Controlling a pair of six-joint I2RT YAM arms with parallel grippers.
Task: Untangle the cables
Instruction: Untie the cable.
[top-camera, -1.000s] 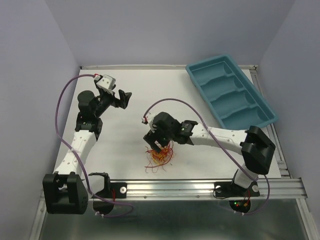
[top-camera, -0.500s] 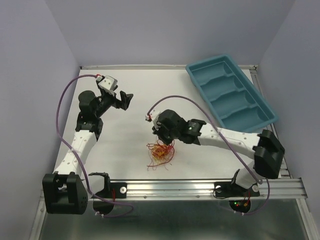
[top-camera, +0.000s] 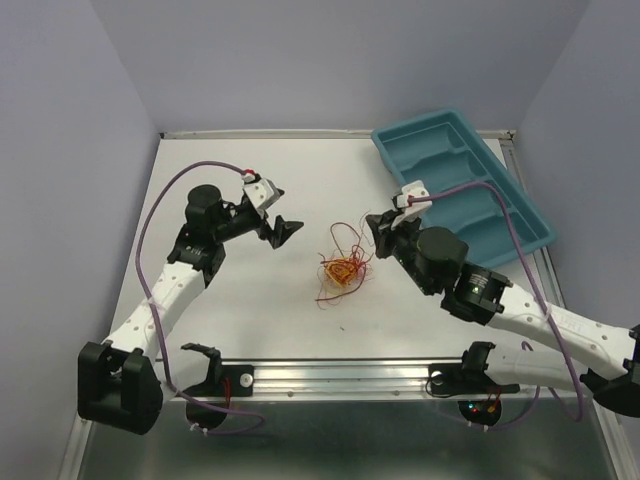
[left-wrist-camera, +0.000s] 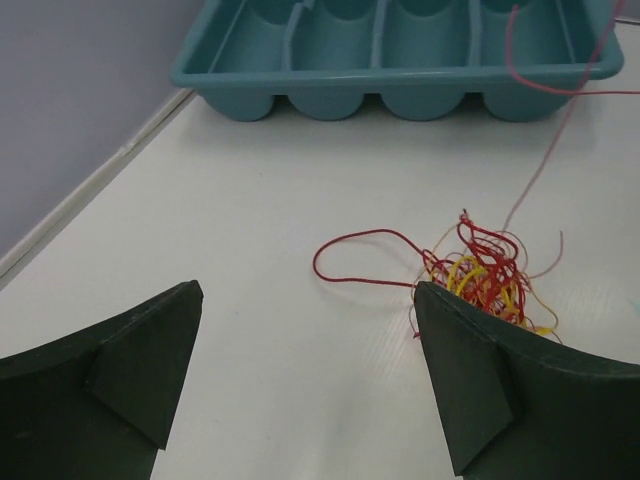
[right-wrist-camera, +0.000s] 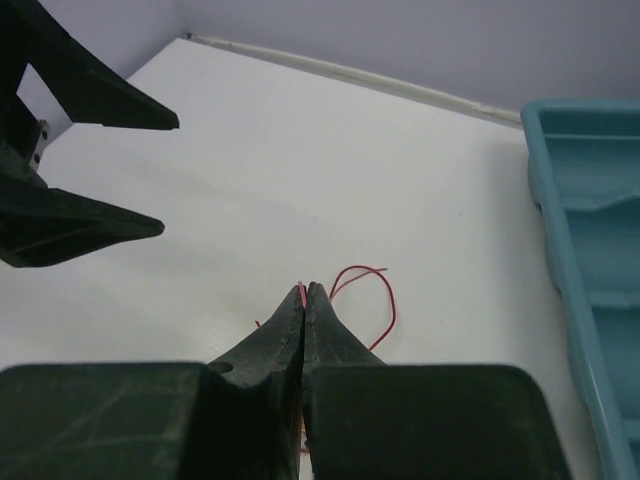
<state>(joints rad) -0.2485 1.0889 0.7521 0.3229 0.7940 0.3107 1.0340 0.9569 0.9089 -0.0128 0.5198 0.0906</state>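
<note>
Lavender walls (top-camera: 300, 60) close in a white tabletop (top-camera: 260, 310). Since 0.5 s ago the right gripper (right-wrist-camera: 304, 292) has lifted off the cables (top-camera: 342, 270) and drawn back toward the teal tray (top-camera: 470, 190). The tangle now lies nearer the tabletop's middle than the front edge. The right jaws are pinched together on 1 thin red strand. The left gripper (left-wrist-camera: 305, 300) has swung inward, its jaws spread wide and empty, facing the tangle. Count: 2 grippers, 1 tangle, 1 tray of 4 compartments. The strands are too fine and knotted to count. The right arm (top-camera: 520, 310) is cut off at the frame's edge.
</note>
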